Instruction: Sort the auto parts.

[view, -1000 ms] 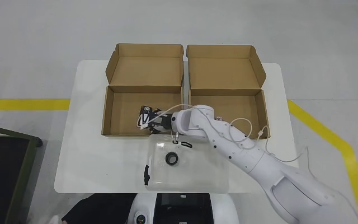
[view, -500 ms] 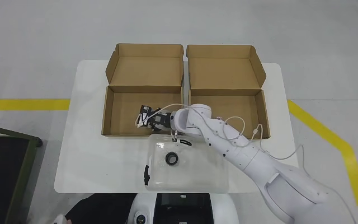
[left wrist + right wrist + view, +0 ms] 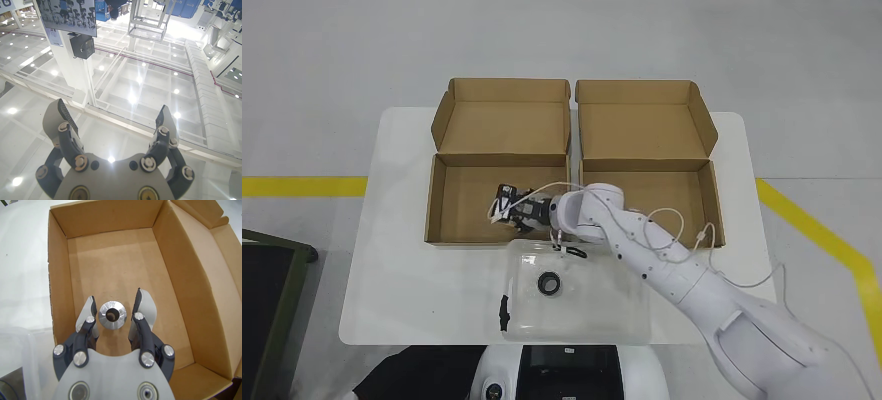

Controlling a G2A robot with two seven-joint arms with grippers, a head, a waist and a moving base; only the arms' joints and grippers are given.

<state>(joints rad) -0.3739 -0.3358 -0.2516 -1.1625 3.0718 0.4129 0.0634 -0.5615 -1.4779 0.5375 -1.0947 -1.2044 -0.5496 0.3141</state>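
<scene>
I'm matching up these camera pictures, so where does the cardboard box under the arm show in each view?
Top view: cardboard box, left of the other box, under the right pincer.
Right wrist view: its floor, with a silver part, beyond the pincer.
Left wrist view: left pincer faces the ceiling.
Shared landmark: the right pincer.

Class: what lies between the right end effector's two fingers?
A shiny metal part with a centre hole, resting on the cardboard box floor; the right wrist view shows it.
</scene>
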